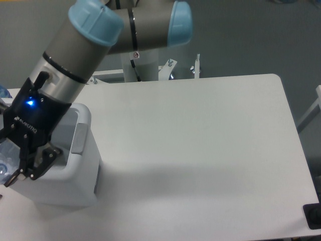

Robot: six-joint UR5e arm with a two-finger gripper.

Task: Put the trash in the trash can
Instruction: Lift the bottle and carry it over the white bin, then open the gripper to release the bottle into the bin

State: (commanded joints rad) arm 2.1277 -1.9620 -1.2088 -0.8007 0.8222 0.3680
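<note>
The gripper (11, 168) is hanging over the trash can (83, 150) at the left edge, fingers (44, 159) closed around the clear bottle (5, 159), which is peeking out at the frame's edge above the bin's opening. White lettering is showing on the gripper body, too blurred to read. A blue light (31, 103) is glowing on its housing.

White lettering on the gripper (15, 165) body is too blurred to read.
</note>
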